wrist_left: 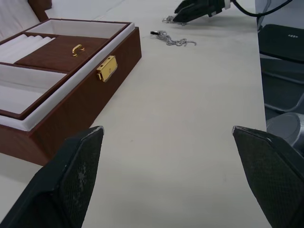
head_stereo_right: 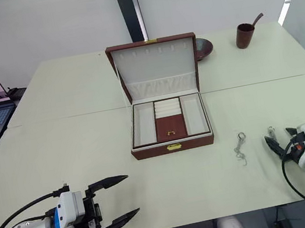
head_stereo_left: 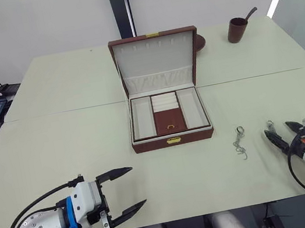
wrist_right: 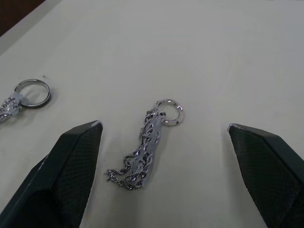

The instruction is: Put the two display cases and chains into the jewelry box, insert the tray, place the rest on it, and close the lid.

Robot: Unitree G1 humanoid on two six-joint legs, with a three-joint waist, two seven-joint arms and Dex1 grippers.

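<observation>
Silver chain (wrist_right: 145, 154) lay near the worktop's front right corner between our right hand's (wrist_right: 164, 175) spread fingers; the tray (head_stereo_left: 168, 114) already sat in the jewelry box (head_stereo_left: 173, 140). We judged the flat links could slip the pinch.

Box (head_stereo_left: 172, 140): reddish-brown wood, gold clasp.
Tray (head_stereo_left: 168, 113): cream lining, brown flap.
Chains (wrist_right: 147, 147): silver.
Table (head_stereo_left: 57, 142): pale cream.
Cup (head_stereo_left: 237, 30): brown.
</observation>
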